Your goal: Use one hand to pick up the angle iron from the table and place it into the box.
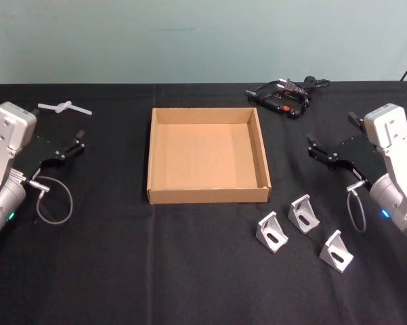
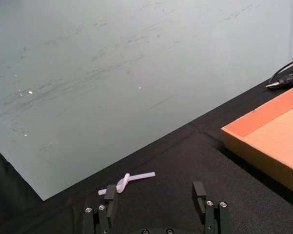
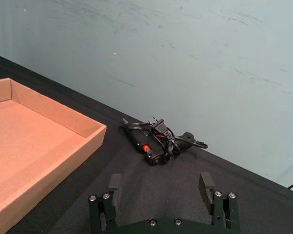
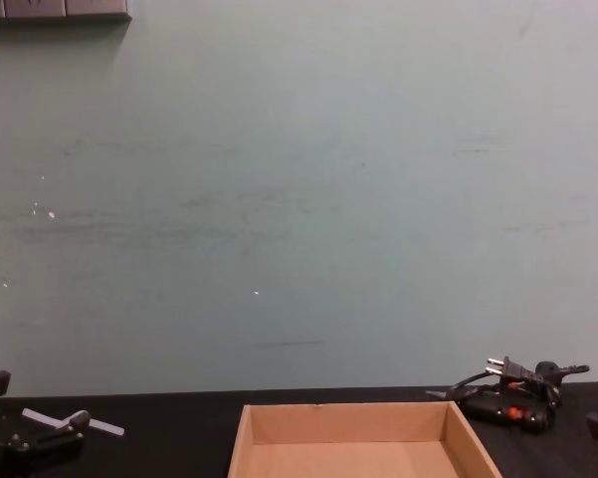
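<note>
Angle irons (image 1: 303, 213), three silver brackets, lie on the table (image 1: 122, 271) just in front of the right front corner of the box (image 1: 206, 195), apart from its wall. The right gripper (image 3: 160, 181) hovers near them, its jaws wide apart and holding nothing. The left gripper (image 2: 155, 191), equally wide and unladen, sits well apart, left of the box.
</note>
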`<action>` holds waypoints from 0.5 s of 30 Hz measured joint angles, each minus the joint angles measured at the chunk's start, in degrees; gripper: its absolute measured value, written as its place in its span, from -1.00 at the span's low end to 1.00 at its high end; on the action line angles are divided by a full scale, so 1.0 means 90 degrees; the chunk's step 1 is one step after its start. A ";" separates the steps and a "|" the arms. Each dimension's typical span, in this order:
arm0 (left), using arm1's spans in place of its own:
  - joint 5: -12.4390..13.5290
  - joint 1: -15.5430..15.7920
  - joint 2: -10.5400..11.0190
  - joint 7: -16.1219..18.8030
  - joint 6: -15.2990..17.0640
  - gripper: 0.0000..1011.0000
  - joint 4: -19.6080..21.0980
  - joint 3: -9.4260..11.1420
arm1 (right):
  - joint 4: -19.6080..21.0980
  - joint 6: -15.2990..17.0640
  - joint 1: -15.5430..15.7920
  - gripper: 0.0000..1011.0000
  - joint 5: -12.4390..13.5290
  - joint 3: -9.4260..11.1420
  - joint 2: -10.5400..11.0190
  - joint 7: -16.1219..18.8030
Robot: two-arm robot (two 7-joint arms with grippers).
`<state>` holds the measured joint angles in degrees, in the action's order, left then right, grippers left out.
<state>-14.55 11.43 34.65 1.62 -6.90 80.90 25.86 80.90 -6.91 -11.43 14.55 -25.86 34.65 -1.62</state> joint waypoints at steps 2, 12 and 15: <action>0.0000 0.0000 0.0000 0.0000 0.0000 0.99 0.0000 0.0000 | 0.0000 0.0000 0.0000 0.99 0.0000 0.0000 0.0000 0.0000; 0.0000 0.0000 0.0000 0.0000 0.0000 0.99 0.0000 0.0000 | 0.0000 0.0000 0.0000 0.99 0.0000 0.0000 0.0000 0.0000; 0.0000 0.0000 0.0000 0.0000 0.0000 0.99 0.0000 0.0000 | 0.0000 0.0000 0.0000 0.99 0.0000 0.0000 0.0000 0.0000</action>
<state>-14.55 11.43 34.65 1.62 -6.91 80.90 25.86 80.90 -6.90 -11.43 14.55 -25.86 34.65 -1.62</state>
